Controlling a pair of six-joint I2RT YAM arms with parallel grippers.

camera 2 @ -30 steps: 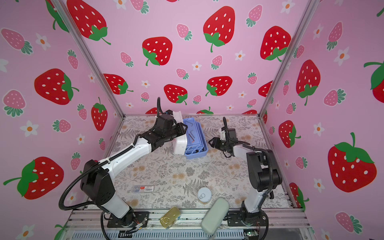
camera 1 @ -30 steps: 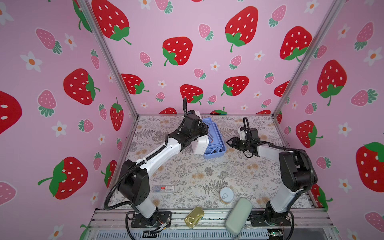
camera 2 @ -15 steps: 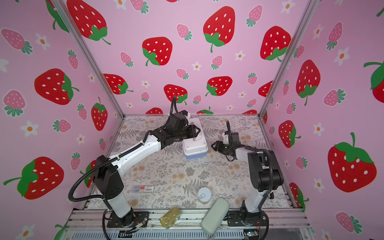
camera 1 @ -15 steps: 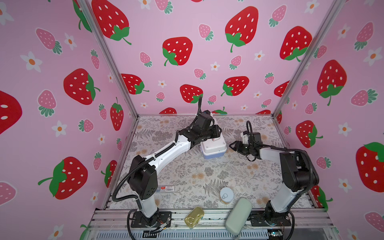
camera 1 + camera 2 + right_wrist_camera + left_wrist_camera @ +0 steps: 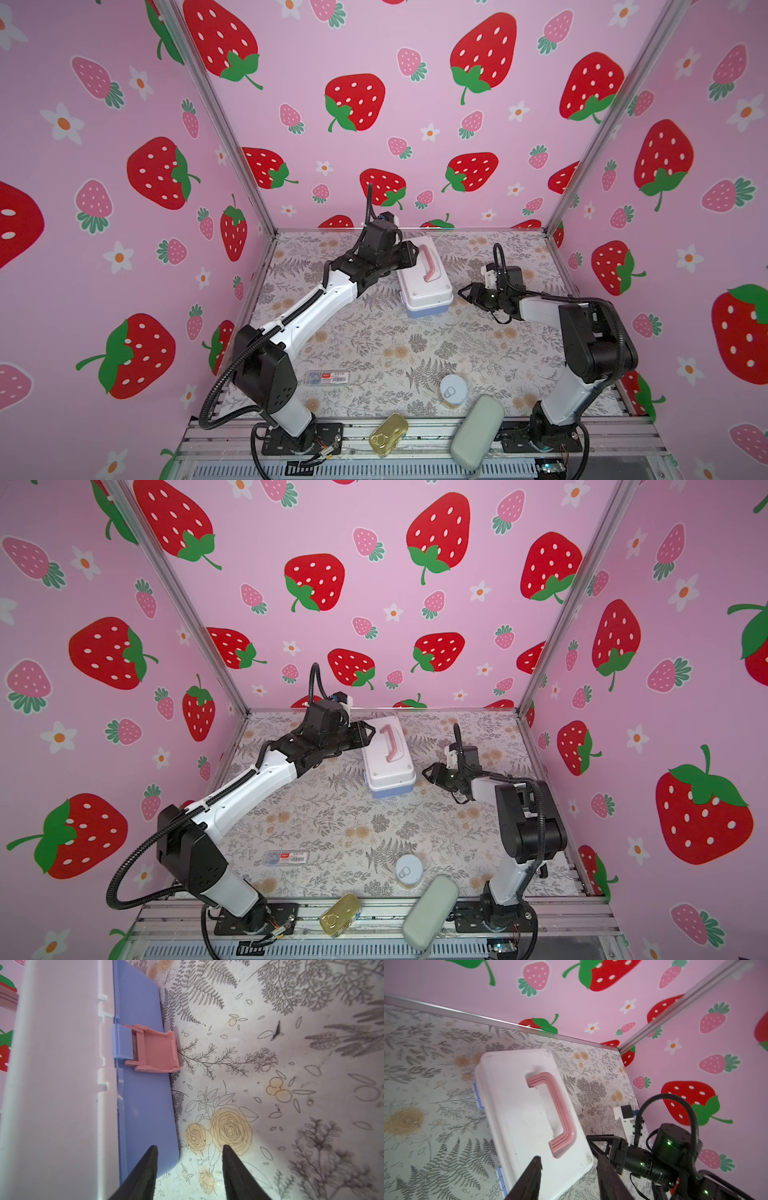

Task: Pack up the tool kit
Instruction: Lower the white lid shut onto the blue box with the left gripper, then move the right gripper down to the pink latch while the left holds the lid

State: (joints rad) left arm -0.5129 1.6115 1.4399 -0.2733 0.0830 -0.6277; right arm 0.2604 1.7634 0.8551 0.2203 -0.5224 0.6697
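Tool kit: lid down, on surface, long latch side facing nearer right end effector, spread and empty, loose latch just ahead; left end effector spread, empty, over lid.

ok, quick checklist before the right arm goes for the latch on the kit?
1. Lid seated: ok. The lid sits down on the base along the visible side.
2. Latch fastened: not ok. The latch hangs open off the base, not hooked on the lid.
3. Right gripper free: ok. The right gripper is open and empty, beside the latch side.
4. Approach clear: ok. Only bare table lies between it and the latch.
5. Left gripper off the lid: cannot tell. The left gripper is open over the lid's end near the handle; contact is unclear.
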